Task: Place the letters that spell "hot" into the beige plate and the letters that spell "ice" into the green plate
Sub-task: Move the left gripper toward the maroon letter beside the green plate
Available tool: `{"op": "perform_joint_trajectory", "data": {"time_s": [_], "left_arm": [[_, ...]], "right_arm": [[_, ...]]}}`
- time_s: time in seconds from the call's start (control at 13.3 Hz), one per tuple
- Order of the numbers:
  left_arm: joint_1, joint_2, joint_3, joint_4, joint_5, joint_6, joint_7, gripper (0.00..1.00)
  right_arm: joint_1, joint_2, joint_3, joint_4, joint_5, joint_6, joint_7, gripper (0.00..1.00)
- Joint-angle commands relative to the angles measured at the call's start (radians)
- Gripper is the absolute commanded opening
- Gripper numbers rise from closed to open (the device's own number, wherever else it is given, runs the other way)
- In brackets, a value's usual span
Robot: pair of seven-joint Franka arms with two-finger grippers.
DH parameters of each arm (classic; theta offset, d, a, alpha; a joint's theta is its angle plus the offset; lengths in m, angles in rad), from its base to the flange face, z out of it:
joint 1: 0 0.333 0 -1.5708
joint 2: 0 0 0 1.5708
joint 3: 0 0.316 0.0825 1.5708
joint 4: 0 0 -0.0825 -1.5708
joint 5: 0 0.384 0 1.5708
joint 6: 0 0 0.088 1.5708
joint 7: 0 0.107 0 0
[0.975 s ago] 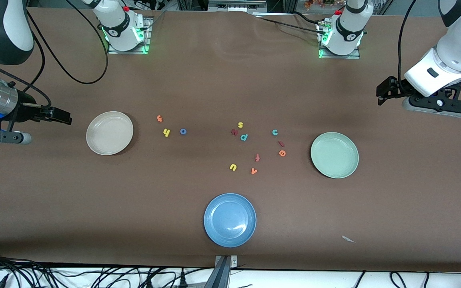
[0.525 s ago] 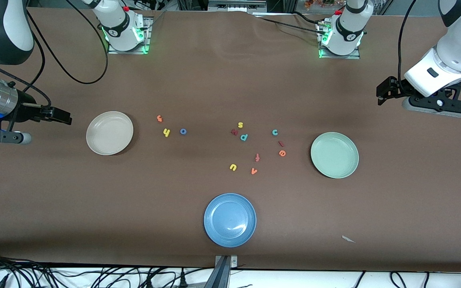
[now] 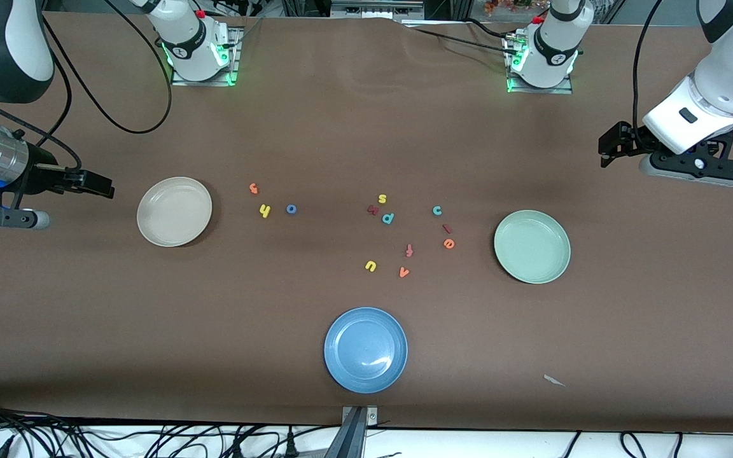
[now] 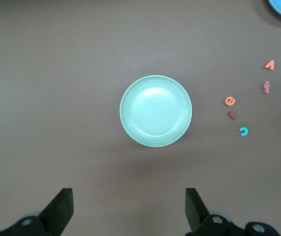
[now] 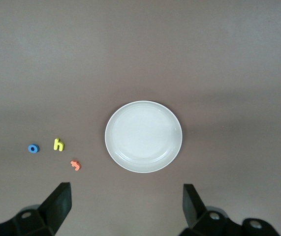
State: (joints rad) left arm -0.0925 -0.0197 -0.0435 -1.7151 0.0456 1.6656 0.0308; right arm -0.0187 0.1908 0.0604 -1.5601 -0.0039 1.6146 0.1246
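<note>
The beige plate [image 3: 174,211] [image 5: 143,136] lies toward the right arm's end. Beside it are the orange t [image 3: 253,188] [image 5: 75,165], yellow h [image 3: 265,210] [image 5: 58,144] and blue o [image 3: 291,208] [image 5: 33,148]. The green plate [image 3: 532,246] [image 4: 156,110] lies toward the left arm's end, with the teal c [image 3: 437,210] [image 4: 243,131], dark red i [image 3: 447,228] [image 4: 233,115] and orange e [image 3: 448,243] [image 4: 230,101] beside it. Both plates hold nothing. My right gripper [image 3: 94,184] [image 5: 127,192] hangs open over bare table beside the beige plate. My left gripper [image 3: 613,146] [image 4: 129,196] hangs open over bare table by the green plate.
A blue plate [image 3: 366,349] sits nearest the front camera. Mid-table lie a yellow s [image 3: 382,199], a dark red letter [image 3: 373,210], a teal p [image 3: 388,218], a salmon f [image 3: 409,250], a yellow u [image 3: 370,266] and an orange v [image 3: 404,272]. A paper scrap [image 3: 553,380] lies near the front edge.
</note>
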Motion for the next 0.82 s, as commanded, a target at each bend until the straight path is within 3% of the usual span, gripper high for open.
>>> {"op": "perform_joint_trajectory", "data": {"time_s": [0.0,0.3,0.75], "left_arm": [[-0.022,0.009,0.002,-0.012,-0.001,0.011,0.021,1.0],[-0.049,0.113,0.001,-0.015,-0.004,0.014,0.023,1.0],[-0.081,0.239,-0.001,-0.015,-0.067,0.196,0.026,1.0]], "right_arm": [[-0.001,-0.024,-0.004,-0.02,0.021,-0.005,0.006,1.0],[-0.001,-0.024,-0.004,-0.021,0.021,-0.005,0.007,1.0],[-0.001,-0.024,-0.004,-0.02,0.021,-0.005,0.007,1.0]]}}
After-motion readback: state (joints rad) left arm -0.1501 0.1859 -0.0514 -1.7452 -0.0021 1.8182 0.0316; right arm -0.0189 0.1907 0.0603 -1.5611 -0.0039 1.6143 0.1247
